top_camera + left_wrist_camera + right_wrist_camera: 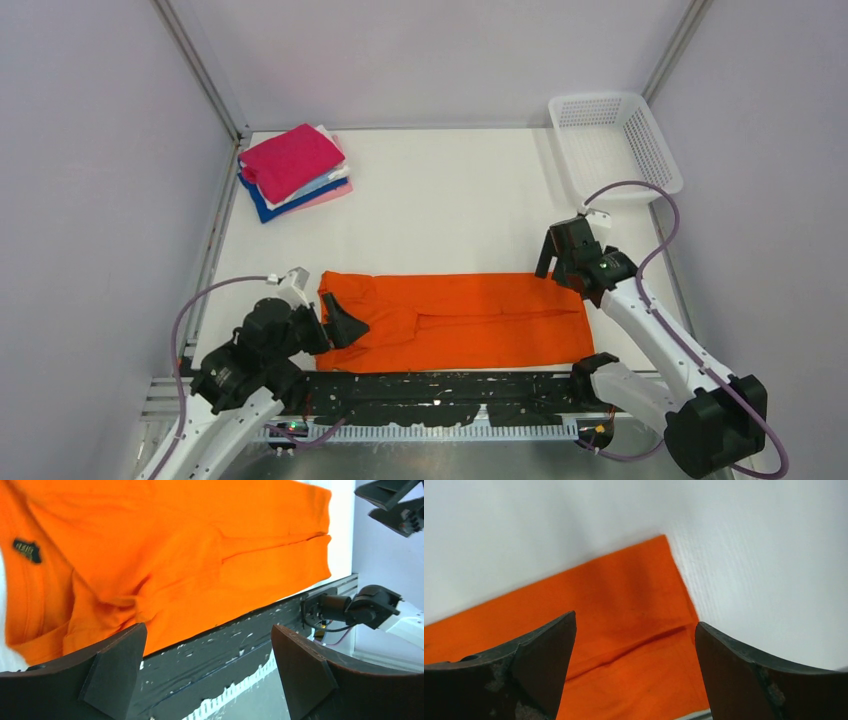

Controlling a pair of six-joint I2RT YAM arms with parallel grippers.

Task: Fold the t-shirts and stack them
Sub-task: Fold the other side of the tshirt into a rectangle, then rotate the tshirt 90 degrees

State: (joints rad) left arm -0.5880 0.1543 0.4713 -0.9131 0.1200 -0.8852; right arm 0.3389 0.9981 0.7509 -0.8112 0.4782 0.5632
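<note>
The bright orange t-shirt lies as a long folded strip along the table's near edge. Its dark neck label shows in the left wrist view, where the cloth fills the upper frame. My left gripper is open and empty at the shirt's left end, over the near edge. My right gripper is open and empty above the shirt's far right corner. A stack of folded shirts, magenta on top, with white, light blue, pink and dark blue below, sits at the back left.
A white plastic mesh basket stands at the back right corner. The black scuffed rail runs along the table's near edge. Grey walls enclose the left, back and right sides.
</note>
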